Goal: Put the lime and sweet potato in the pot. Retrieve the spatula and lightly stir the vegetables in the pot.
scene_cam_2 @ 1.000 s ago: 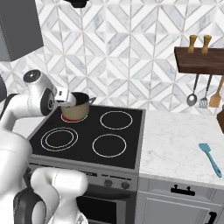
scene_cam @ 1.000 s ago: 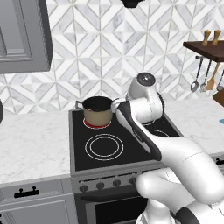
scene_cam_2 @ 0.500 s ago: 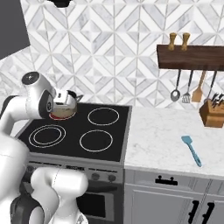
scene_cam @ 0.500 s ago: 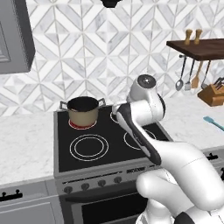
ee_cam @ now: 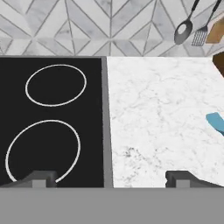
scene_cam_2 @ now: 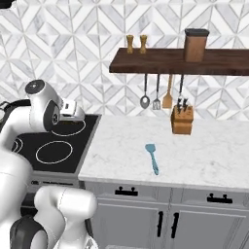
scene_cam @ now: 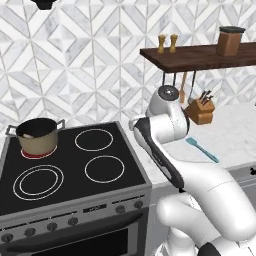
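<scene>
base and both its cameras have driven further right since half a second ago, so the squat tan-beige pot (scene_cam: 37, 136) on the black stovetop's (scene_cam: 70, 167) back-left burner now sits at the far left and the blue spatula (scene_cam_2: 152, 157) lies mid-counter on white marble (scene_cam_2: 204, 151). two-finger gripper (ee_cam: 109, 178) hangs over the stove's right edge, jaws wide apart and empty, well apart from both.

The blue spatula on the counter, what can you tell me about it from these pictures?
The spatula is light blue all over, with a broad flat blade and a slim straight handle, smooth like plastic or silicone. It lies flat on the white marble counter, right of the stove, in front of the knife block. Nothing touches it but the counter; its blade tip shows in the hand view.
</scene>
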Available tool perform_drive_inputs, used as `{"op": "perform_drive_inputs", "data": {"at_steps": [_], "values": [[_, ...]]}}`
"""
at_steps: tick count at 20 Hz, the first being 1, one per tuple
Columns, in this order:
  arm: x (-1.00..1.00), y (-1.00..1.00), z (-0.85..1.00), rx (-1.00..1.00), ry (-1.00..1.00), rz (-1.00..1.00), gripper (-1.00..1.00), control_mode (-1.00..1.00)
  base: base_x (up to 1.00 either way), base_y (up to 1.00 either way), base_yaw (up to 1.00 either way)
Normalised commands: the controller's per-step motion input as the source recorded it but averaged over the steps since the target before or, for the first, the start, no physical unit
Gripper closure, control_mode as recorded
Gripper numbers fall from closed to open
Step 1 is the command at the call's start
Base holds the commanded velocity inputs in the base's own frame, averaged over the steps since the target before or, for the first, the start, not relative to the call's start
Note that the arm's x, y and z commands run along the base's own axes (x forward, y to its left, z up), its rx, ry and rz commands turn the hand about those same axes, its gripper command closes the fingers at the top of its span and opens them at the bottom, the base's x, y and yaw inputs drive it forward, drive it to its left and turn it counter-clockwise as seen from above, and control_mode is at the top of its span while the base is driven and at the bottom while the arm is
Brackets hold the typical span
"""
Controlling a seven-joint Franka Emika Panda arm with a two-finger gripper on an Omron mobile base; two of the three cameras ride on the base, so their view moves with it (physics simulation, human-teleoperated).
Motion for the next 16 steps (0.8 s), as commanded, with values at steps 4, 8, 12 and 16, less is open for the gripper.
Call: {"op": "perform_drive_inputs", "data": {"at_steps": [4,8,12,16], "values": [[0.0,0.0,0.0,0.0,0.0,0.0,-1.0,1.0,0.0,-0.76,0.0],[0.06,-0.15,-0.07,0.0,0.05,0.0,-1.0,-1.0,0.03,-0.51,0.0],[0.06,-0.99,-0.42,0.01,0.25,-0.11,-1.0,-1.0,0.0,0.0,0.0],[0.01,-1.0,-0.71,0.0,0.33,-0.18,-1.0,-1.0,0.0,0.0,0.0]]}}
